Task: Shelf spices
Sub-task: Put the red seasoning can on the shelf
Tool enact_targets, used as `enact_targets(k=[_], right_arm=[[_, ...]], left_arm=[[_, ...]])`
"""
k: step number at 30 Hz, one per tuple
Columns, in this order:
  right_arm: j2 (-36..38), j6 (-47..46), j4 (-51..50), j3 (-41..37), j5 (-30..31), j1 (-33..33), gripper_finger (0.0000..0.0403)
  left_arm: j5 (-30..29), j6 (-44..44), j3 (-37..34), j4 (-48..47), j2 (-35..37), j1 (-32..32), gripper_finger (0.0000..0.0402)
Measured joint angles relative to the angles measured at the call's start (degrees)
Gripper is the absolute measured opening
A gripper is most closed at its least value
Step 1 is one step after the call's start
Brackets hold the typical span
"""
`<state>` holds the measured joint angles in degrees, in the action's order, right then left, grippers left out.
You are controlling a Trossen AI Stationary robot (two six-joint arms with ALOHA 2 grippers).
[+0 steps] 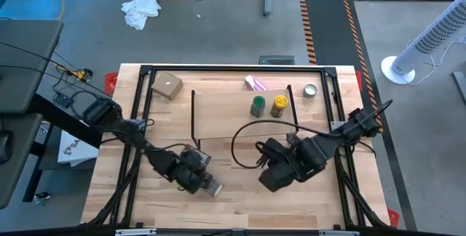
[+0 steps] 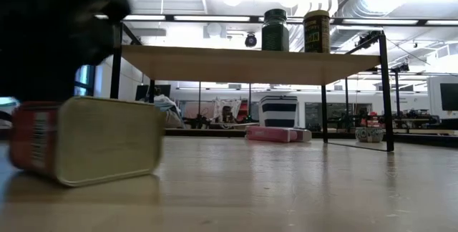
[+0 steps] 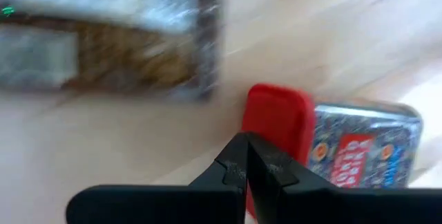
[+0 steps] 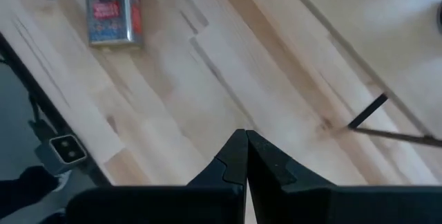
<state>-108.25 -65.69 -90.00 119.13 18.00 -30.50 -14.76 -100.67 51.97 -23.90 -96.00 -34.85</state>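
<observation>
Red tin [image 3: 345, 156] lies on its side just ahead of left gripper [image 3: 246, 156], jaws closed and empty; right gripper [image 4: 246, 151], also closed, farther off.

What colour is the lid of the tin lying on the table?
Red lid, clearest in the left wrist view.

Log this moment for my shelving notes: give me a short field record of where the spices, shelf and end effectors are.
shelf: wood plank top on black legs, at the table's far half
on shelf: green-lidded jar and yellow jar, side by side, upright
not shelved: red tin lying on its side on the table's near part
left end effector: fingers shut, empty, by the tin's red lid
right end effector: fingers shut, empty, above bare tabletop near the shelf's leg
other items: pink packet, silver tin, cardboard box
</observation>
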Motion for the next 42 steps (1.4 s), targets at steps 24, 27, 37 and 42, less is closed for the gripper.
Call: enact_targets(k=[24,27,37,42], right_arm=[[-13.61,-3.81,23.78,-0.04,-11.47,-4.4,0.0],[-15.4,-11.59,27.95,-0.02,-9.72,-4.01,0.0],[-22.99,-11.02,43.96,-0.08,-17.75,0.36,0.0],[-20.45,-2.37,43.55,0.07,-16.74,2.65,0.0]], left_arm=[[-4.23,13.27,4.84,-26.25,11.99,-7.65,0.0],[-2.43,19.2,1.36,-17.37,11.99,-8.14,0.0],[0.94,34.15,-2.43,-11.73,12.49,-7.5,0.0],[0.66,37.27,-2.45,-11.84,12.25,-8.49,0.0]])
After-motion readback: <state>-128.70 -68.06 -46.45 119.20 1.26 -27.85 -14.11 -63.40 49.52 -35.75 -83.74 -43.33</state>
